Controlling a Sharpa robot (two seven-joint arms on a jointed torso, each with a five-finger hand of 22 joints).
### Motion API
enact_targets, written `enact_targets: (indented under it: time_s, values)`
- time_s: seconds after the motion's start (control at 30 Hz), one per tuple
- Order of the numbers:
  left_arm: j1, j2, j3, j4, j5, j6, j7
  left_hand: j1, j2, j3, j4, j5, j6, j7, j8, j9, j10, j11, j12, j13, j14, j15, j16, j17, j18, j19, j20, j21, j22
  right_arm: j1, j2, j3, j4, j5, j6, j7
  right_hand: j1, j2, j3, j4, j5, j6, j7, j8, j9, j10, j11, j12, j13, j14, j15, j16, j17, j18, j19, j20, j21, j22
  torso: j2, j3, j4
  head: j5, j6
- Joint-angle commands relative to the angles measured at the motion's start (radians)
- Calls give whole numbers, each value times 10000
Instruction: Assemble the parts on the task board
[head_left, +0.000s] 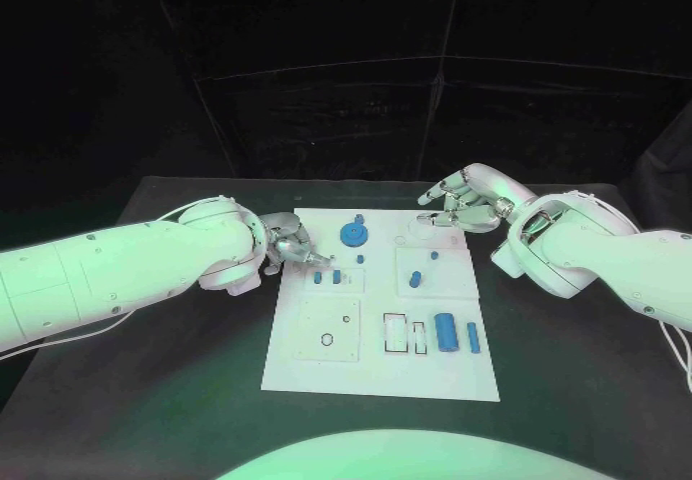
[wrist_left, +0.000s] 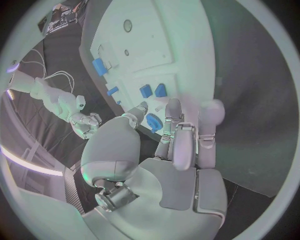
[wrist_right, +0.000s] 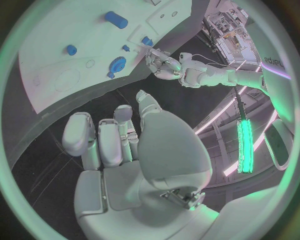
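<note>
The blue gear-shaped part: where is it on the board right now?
In the head view, the blue gear-shaped part sits near the task board's far edge, between the left hand and right hand.

Matt white task board (head_left: 378, 370), smooth blue plastic-looking parts (head_left: 446, 330), matt black table (head_left: 173, 400).

the arms were smooth, rounded white shells. each ended in a silver robot hand (head_left: 293, 245) (head_left: 464, 200) with segmented metallic fingers. thin pale cables trailed beside both arms.
</note>
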Motion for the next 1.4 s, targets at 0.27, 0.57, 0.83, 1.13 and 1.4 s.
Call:
enact_targets:
  time_s: [0.27, 0.57, 0.83, 1.13, 1.4]
  values:
    - [98, 165, 11, -434, 2112, -1441, 4015, 1875, -158, -559, -592, -70, -390, 515, -1067, -1208, -1501, 626, -1662, -1523, -2879, 589, -5563, -5278, 414, -1600, 666, -3484, -2841, 19, 22, 6, -7, 33, 2, 65, -47, 71, -57, 19, 40, -57, -41, 39, 8, -40, 0, -64, -9, 278, -13, -41, -9, 144, -87, 12, -45, -9, -1, 8, 6, 4, 72]
    - [98, 1108, -79, -1287, -1081, -1502, 5044, 3844, -65, 434, -1795, -72, 128, 363, -2259, -2239, -1460, 599, -3115, -3017, -2634, 432, -6107, -5779, 362, -1155, 574, -3881, -3288, 18, 76, 6, -49, 34, 11, 48, -58, 78, -69, 39, 48, -61, -41, 43, 8, -27, 0, -40, 9, 284, -13, -28, 14, 141, -77, 13, -42, 3, 27, -8, -26, -119, 189]
    - [50, 1938, -301, -1870, -2970, -1154, 5075, 3686, -336, 181, -1838, -53, 834, 336, -3128, -2948, -1221, 530, -4002, -4146, -470, 334, -3148, -3429, 399, 329, 406, -3191, -3085, 18, 132, 6, -72, 34, 31, 41, -50, 85, -67, 40, 53, -61, -42, 45, 8, -22, -2, -31, 16, 287, -13, -22, 25, 141, -76, 13, -42, 4, 19, 0, -18, -218, 214]
    - [-28, 2479, -450, -2431, -3862, -588, 4619, 3731, -322, -80, -1817, -64, 1289, 288, -3515, -3274, -940, 482, -4228, -4651, 236, 272, -1168, -1556, 175, 1226, 313, -1586, -1634, 18, 164, 6, -82, 34, 27, 37, -50, 85, -67, 40, 53, -61, -42, 45, 8, -22, -2, -31, 16, 287, -13, -22, 25, 141, -76, 13, -42, 4, 25, -4, -28, -245, 222]
    - [-76, 2767, -517, -2815, -4036, -598, 4366, 3588, -325, -444, -1668, -76, 1457, 283, -3629, -3375, -936, 472, -4313, -4809, 296, 259, -910, -1367, 91, 1393, 290, -1072, -1123, 18, 204, 6, -105, 34, 21, 36, -28, 101, -60, 38, 64, -63, -44, 48, 8, -21, -4, -28, 16, 290, -15, -16, 35, 140, -69, 13, -39, 12, 28, -7, -15, -266, 217]
